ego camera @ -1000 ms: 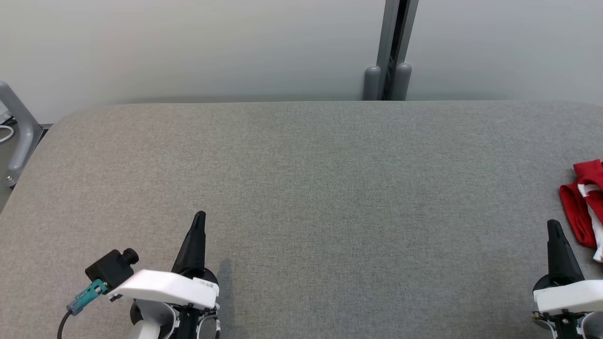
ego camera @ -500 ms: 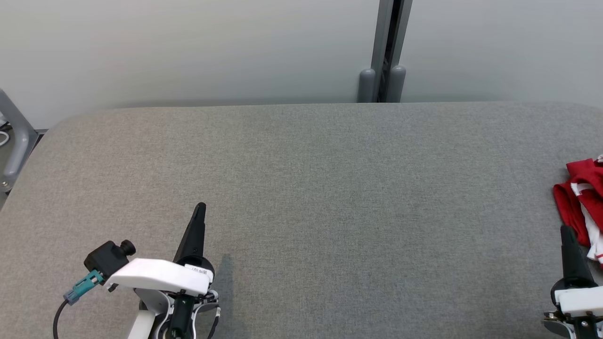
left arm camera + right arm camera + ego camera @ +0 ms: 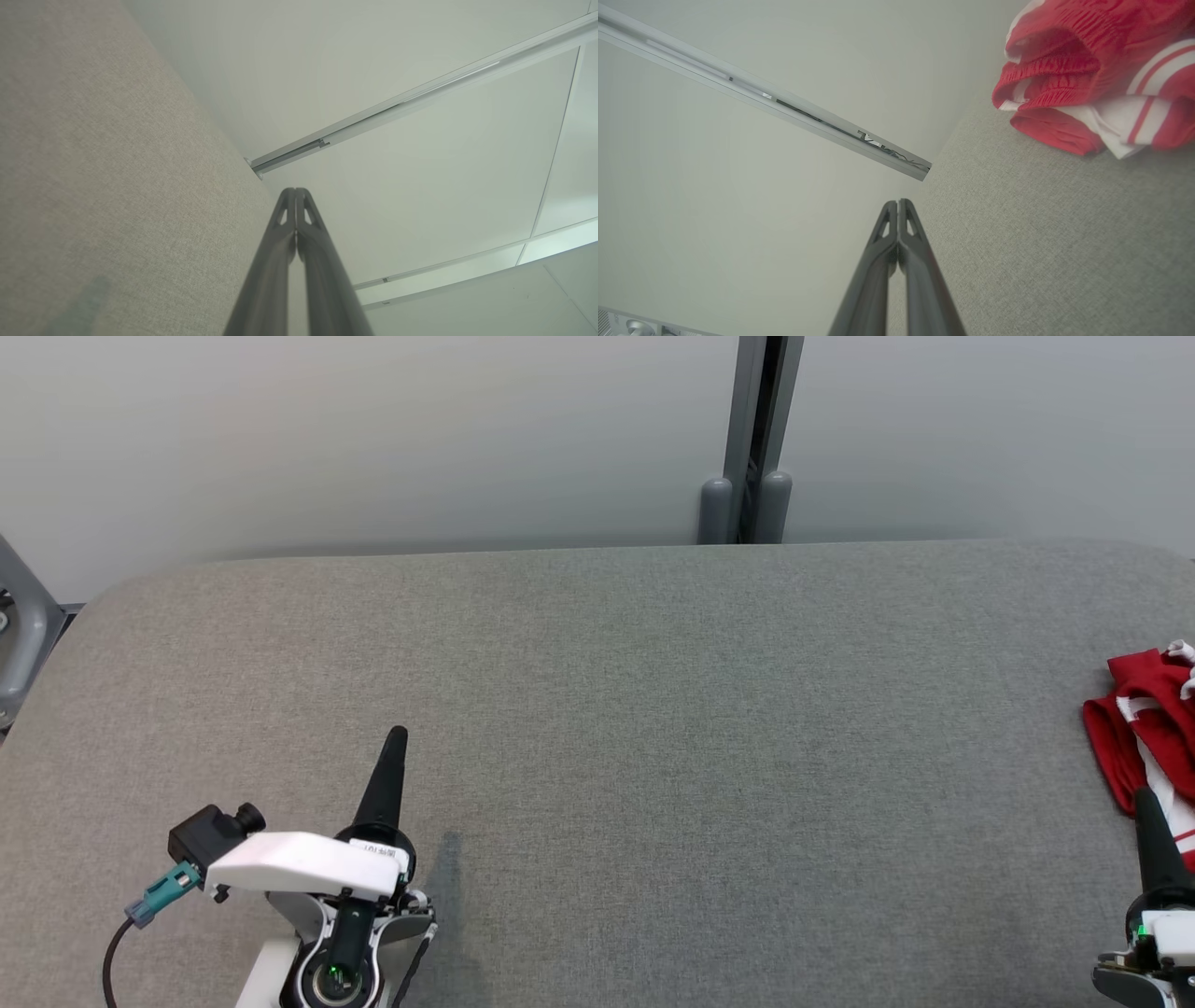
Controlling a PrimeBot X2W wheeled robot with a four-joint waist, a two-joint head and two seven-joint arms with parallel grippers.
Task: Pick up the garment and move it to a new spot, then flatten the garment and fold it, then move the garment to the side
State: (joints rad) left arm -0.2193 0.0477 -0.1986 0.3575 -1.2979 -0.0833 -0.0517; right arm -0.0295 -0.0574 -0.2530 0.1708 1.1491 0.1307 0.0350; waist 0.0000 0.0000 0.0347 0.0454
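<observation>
The garment [image 3: 1144, 733] is a crumpled red piece with white stripes, lying at the far right edge of the grey padded table [image 3: 653, 728]; in the right wrist view the garment [image 3: 1092, 79] fills the upper right corner. My right gripper [image 3: 1141, 795] stands shut just in front of it, fingertips pressed together [image 3: 897, 203] and holding nothing. At the lower left my left gripper [image 3: 398, 735] is also shut and empty, its tips [image 3: 295, 191] touching, far from the garment.
A grey vertical post [image 3: 747, 439] stands against the pale wall behind the table's far edge. A grey metal frame [image 3: 19, 616] sits off the table's left end. Wide bare fabric lies between the two grippers.
The head camera has turned right, so the whole scene slid left. The right gripper has dropped lower in view beside the garment; both grippers stay shut.
</observation>
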